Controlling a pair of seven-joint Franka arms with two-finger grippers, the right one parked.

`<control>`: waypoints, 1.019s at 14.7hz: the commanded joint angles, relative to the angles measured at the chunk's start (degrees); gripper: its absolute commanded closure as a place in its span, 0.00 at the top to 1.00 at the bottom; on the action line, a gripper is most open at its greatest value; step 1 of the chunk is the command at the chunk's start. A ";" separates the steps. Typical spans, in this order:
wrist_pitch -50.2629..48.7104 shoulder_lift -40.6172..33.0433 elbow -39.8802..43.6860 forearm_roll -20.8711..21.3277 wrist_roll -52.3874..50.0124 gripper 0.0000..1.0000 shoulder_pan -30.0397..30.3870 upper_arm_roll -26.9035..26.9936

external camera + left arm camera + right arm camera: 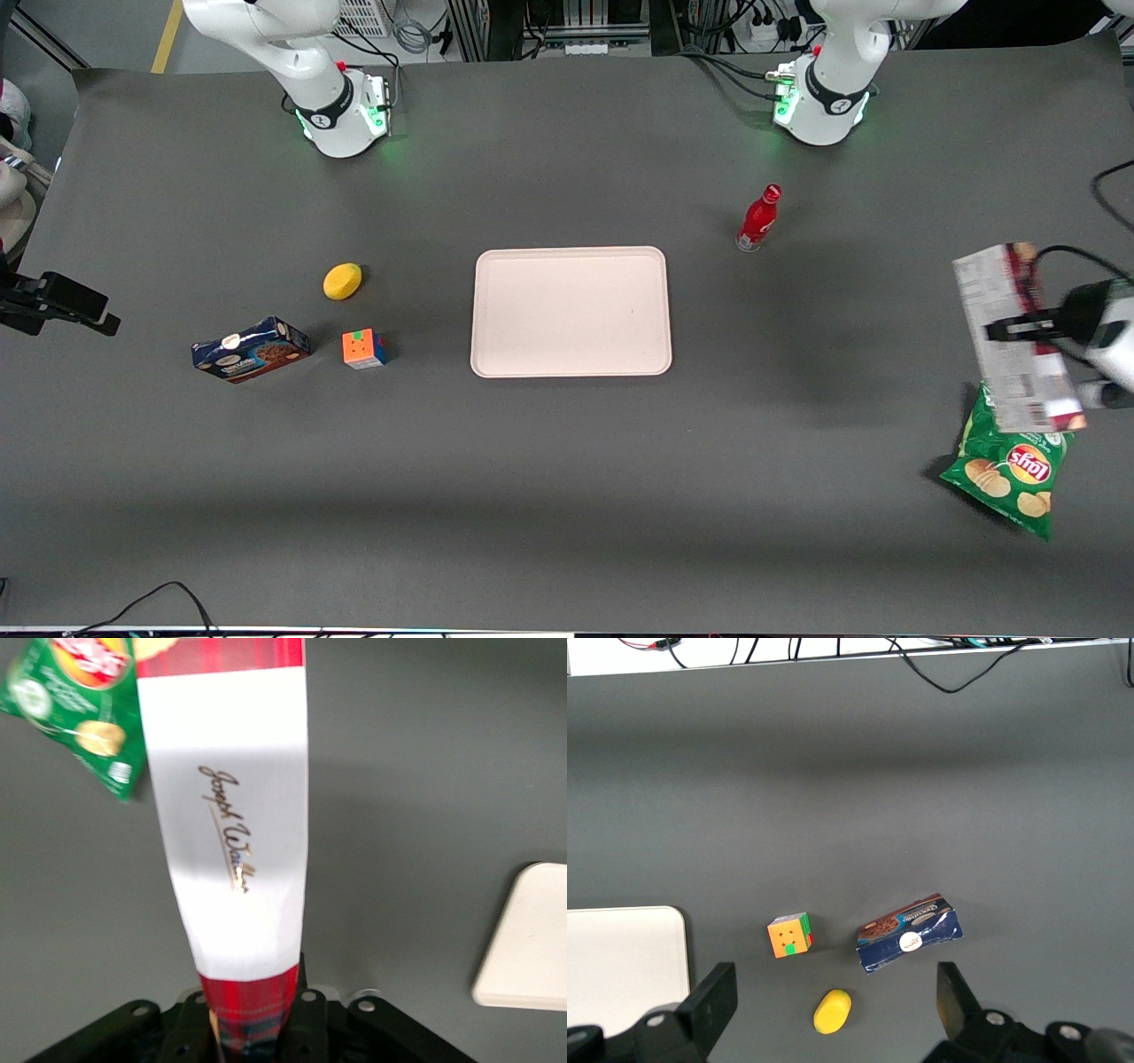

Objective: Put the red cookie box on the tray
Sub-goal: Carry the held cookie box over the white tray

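**Front view: red cookie box lifted at the working arm's end of the worktop**

Front view is showing the hand (1005,330) hanging above the worktop (567,496) at the working arm's end, its fingers pinching the red cookie box (1016,338) across the middle of its length. The box is riding in the air, tilted a little from upright, with its grey-white printed side facing the front camera and a dark red edge showing along one long side. Its lower end is hovering over the top of the green chip bag (1010,468), which is lying flat on the worktop, nearer to the front camera than the hand.

In the left wrist view the red cookie box (229,828) is reaching straight out from between the black fingers (301,1014), which are pressing on its plaid middle. The white label band with its script lettering is facing the camera, and red plaid is showing at both ends of the band. The chip bag (84,709) is lying on the worktop beneath the box's outer end, and a rounded corner of the tray (527,943) is showing, well apart from the box.

The tray (571,312) is sitting at the middle of the worktop with nothing on it. The red bottle (759,218) is standing upright between the tray and the working arm's base. Toward the parked arm's end, the lemon (342,282), the puzzle cube (363,348) and the blue cookie box (251,349) are lying near one another.
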 commanded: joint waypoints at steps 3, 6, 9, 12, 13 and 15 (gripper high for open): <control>-1.72 -2.00 0.39 5.34 -21.82 0.08 -0.37 -16.40; -0.41 -1.91 0.04 5.34 -29.21 0.08 -0.89 -24.93; 1.78 -1.91 -0.66 5.60 -35.37 0.08 -3.96 -30.65; 5.91 -1.91 -3.64 8.49 -39.42 0.08 -5.11 -35.93; 7.23 -2.08 -5.05 8.76 -40.04 0.08 -5.37 -37.16; 9.25 -2.96 -7.42 9.03 -42.57 0.08 -7.56 -37.79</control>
